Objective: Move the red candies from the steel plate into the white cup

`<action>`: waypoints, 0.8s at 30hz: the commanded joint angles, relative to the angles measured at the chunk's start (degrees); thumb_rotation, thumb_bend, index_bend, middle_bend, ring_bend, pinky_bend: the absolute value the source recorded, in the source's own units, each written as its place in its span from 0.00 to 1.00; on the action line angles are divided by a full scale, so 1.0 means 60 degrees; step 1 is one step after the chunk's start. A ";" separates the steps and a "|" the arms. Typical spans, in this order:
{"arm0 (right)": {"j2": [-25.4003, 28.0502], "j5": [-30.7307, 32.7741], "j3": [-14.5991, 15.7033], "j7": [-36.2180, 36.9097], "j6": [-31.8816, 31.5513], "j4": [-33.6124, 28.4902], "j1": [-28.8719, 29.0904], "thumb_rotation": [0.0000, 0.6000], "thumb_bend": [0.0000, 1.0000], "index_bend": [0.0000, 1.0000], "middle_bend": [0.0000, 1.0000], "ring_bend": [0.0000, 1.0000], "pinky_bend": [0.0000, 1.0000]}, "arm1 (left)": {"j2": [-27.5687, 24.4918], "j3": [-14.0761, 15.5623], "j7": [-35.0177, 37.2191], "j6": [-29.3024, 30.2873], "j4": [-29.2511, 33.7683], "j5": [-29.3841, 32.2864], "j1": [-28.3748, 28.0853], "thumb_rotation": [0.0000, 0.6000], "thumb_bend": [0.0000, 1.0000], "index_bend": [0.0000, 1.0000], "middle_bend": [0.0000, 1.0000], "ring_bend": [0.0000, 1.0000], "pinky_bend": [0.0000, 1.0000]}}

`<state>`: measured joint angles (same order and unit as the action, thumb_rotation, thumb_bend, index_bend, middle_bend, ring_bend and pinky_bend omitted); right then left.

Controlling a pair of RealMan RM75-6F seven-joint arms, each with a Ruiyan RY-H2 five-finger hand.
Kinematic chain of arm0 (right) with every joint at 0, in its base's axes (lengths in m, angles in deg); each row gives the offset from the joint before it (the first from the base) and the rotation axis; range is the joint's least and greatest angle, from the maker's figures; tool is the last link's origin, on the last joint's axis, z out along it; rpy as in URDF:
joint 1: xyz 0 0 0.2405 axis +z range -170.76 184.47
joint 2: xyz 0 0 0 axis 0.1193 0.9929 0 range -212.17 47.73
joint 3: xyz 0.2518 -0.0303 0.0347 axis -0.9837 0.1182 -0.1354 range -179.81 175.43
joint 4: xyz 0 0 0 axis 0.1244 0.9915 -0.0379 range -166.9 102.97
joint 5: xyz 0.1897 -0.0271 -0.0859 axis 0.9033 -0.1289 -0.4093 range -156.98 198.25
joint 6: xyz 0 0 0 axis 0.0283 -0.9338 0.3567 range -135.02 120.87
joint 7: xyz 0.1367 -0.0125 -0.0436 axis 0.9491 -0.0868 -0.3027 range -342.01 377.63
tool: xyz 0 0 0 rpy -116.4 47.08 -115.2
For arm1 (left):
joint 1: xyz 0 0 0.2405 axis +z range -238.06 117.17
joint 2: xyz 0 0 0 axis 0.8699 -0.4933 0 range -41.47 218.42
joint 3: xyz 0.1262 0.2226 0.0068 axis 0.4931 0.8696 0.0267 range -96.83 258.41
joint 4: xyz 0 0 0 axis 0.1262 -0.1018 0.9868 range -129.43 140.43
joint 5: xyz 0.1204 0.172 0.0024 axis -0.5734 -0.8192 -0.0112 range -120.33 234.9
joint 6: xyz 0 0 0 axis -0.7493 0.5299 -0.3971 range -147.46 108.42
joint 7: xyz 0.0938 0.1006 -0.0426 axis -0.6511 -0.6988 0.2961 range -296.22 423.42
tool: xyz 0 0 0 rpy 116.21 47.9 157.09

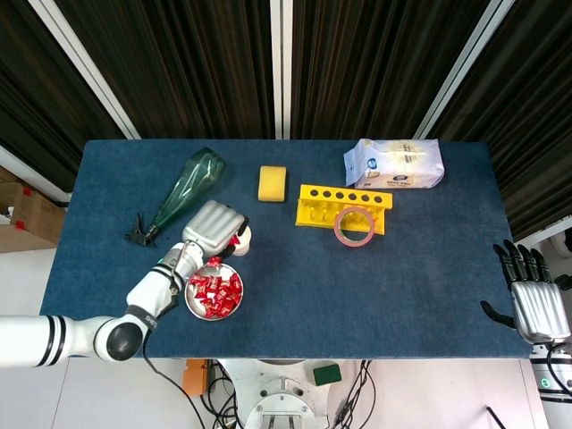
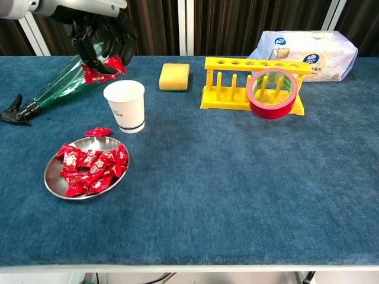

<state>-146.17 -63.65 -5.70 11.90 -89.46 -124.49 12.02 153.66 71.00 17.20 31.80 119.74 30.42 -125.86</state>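
The steel plate holds several red candies near the table's front left. One stray red candy lies on the cloth between plate and white cup. My left hand hangs above the cup's left rim, gripping red candies. In the head view the hand covers most of the cup. My right hand rests off the table's right edge, fingers apart, holding nothing.
A green spray bottle lies behind the cup at the left. A yellow sponge, a yellow tube rack with a red tape roll leaning on it, and a white wipes pack sit further back.
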 commanded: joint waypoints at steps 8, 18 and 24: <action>0.0039 -0.0023 0.0010 0.0108 -0.0013 0.0016 -0.0006 1.00 0.18 0.00 0.00 0.00 0.00 | 0.0864 0.0207 0.0206 0.0004 -0.1293 0.0737 -0.0765 1.00 0.31 0.48 0.54 0.45 0.67; 0.0098 -0.0070 0.0020 0.0225 -0.0042 0.0027 -0.0016 1.00 0.18 0.00 0.00 0.00 0.00 | 0.1215 0.0570 0.0828 -0.0321 -0.2049 0.0131 -0.0676 1.00 0.31 0.39 0.49 0.42 0.66; 0.0093 -0.0067 0.0028 0.0216 -0.0020 0.0031 -0.0009 1.00 0.18 0.00 0.00 0.00 0.00 | 0.1055 0.0948 0.0831 -0.0299 -0.2072 -0.0345 -0.0584 1.00 0.31 0.36 0.41 0.37 0.62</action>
<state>-145.62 -64.05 -5.53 13.20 -89.59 -124.30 11.97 160.32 76.19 22.38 29.95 107.25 28.11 -129.47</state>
